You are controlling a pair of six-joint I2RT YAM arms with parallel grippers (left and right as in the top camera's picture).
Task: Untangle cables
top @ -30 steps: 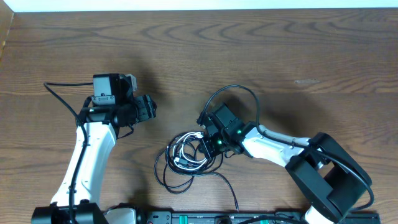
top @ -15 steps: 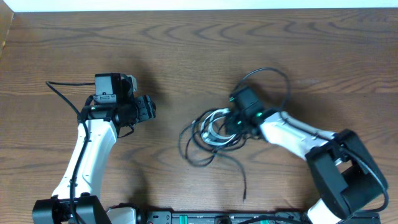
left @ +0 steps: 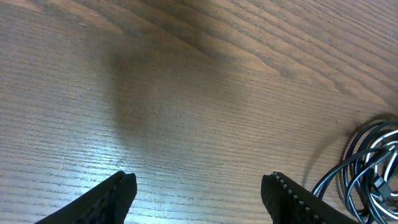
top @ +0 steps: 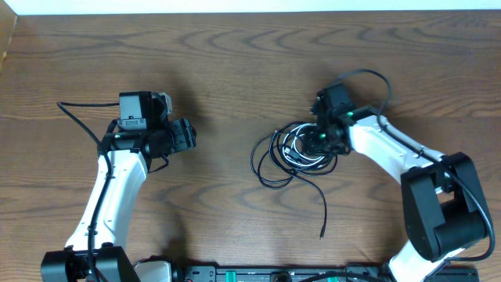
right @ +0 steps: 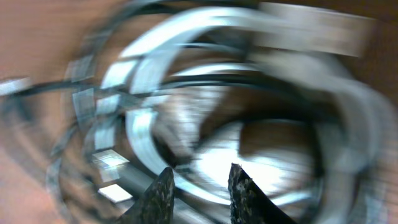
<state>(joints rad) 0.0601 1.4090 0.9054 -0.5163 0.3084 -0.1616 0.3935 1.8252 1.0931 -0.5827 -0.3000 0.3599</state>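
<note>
Plainly we are dealing with light, limp stuff. The cables (top: 300,150) lie in a loose coil of thin, round black cords, with a white cord (top: 297,154) wound through the middle. They will probably slide and drag one another whichever strand gets pulled.

One black tail (top: 315,196) runs out of the coil toward the robot's side and ends in a small plug (top: 321,234). That free end looks to us the best place to take hold, since it should draw out without tightening the rest.

The right gripper (top: 319,141) sits on the coil's right side. Its wrist view is smeared: the fingertips show a narrow gap, but we cannot tell whether a strand is pinched there. The left gripper (left: 199,183) stands well to the left of the coil, jaws wide apart with nothing between them. Under the coil, the table (top: 235,63) is dark, smooth-grained wood, so the cords should slip easily.
</note>
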